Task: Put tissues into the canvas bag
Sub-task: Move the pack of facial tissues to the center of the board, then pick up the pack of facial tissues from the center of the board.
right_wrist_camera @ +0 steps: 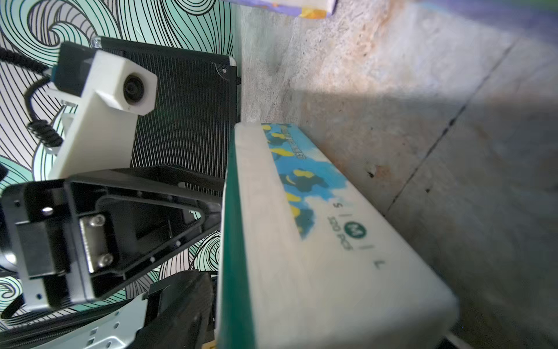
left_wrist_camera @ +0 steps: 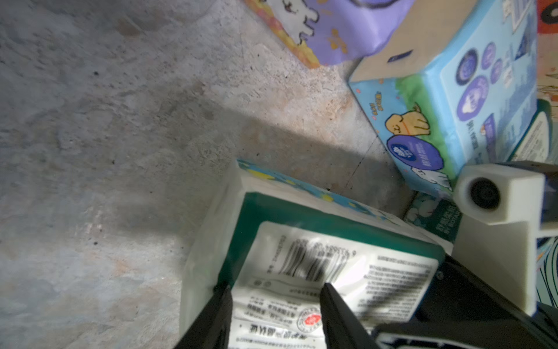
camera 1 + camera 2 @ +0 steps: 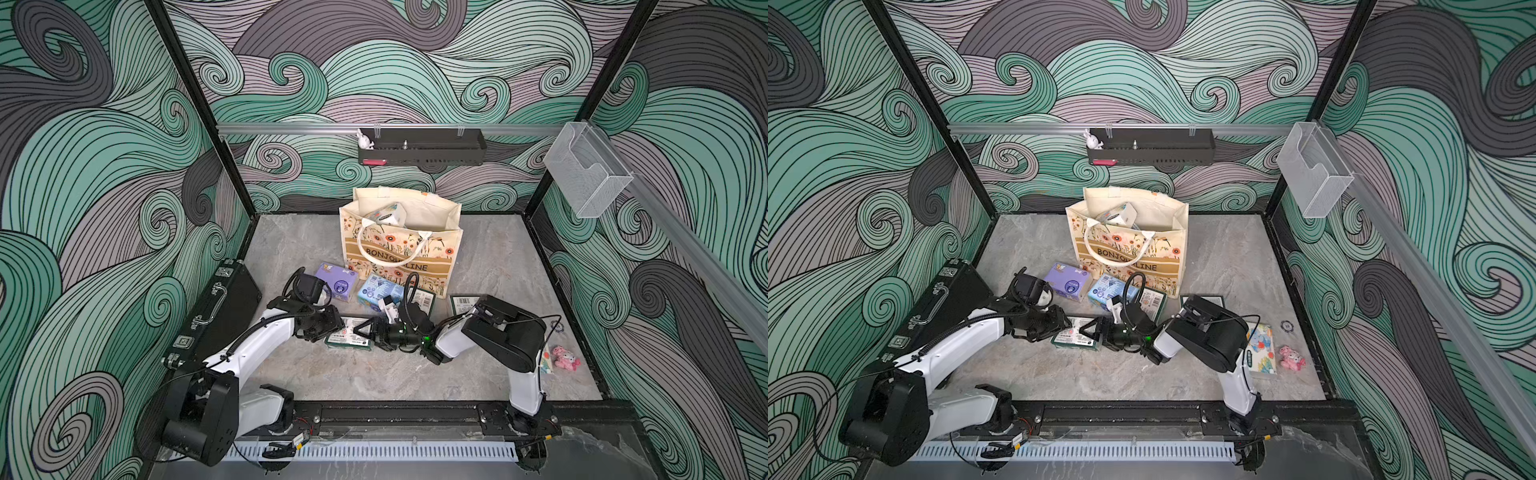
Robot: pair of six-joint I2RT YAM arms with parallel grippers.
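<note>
In both top views the cream, flower-printed canvas bag [image 3: 415, 253] [image 3: 1142, 249] stands open at the back of the grey stone-look worktop [image 3: 353, 374]. A white tissue pack [image 3: 386, 214] sits in its mouth. A purple tissue pack [image 3: 337, 281] and a light blue tissue pack [image 3: 376, 291] lie just in front of the bag. Nearer the arms lies a flat green-white tissue pack [image 3: 347, 337] with a barcode label. The left claw [image 3: 332, 326] and right claw [image 3: 363, 330] meet over it from opposite sides.

In the left wrist view the left claw [image 2: 276, 287] has its fingers part-way apart, tips on the label face of the green-white tissue pack [image 2: 377, 266]. Whether they pinch the wrap cannot be told.

In the right wrist view one finger [image 1: 181, 302] of the right claw lies along the pack's green face. The other finger is hidden, so its hold cannot be told.
</note>
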